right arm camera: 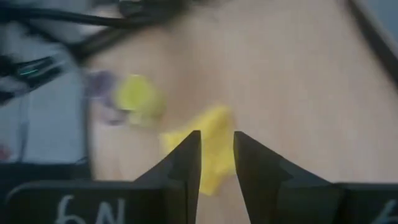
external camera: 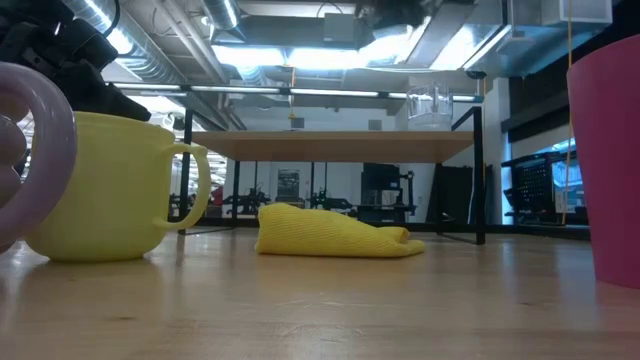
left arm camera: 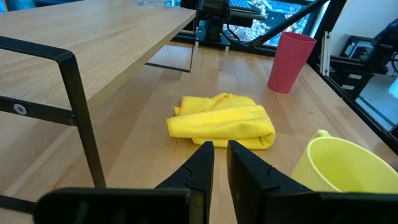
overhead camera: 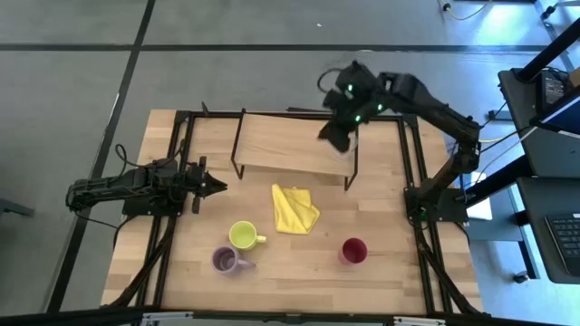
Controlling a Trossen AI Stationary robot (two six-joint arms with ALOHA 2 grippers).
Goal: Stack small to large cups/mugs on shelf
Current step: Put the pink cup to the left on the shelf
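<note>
Reach across the table decides the coming move, judged from the layout. Right gripper [overhead camera: 341, 136] poised over the right end of the shelf [overhead camera: 281, 145], upper centre-right of the high view, fingers parted with nothing between them; only wood and cloth visible through the gap in its wrist view. Clear glass [external camera: 432, 105] standing upright on the shelf's right end, upper right of centre in the low view, directly beneath that gripper and apart from its fingers as far as can be told.

Remaining three vessels all on the tabletop [overhead camera: 399, 272], toward the bottom of the high view and well apart from the right gripper:
- yellow-green mug [overhead camera: 242, 235], lower centre-left, upright, handle pointing to frame right;
- purple mug [overhead camera: 225, 261], just below and left of it, handle also toward frame right;
- magenta-red tumbler [overhead camera: 353, 251], lower centre-right, upright.

Yellow cloth [overhead camera: 294, 208] lying between shelf and mugs.

Left gripper [overhead camera: 216, 187] resting low at middle left, pointing toward frame right, fingers barely parted, empty. Nearer than the right to both handled mugs; tumbler nearer the right arm's side. Probably the tumbler next.
</note>
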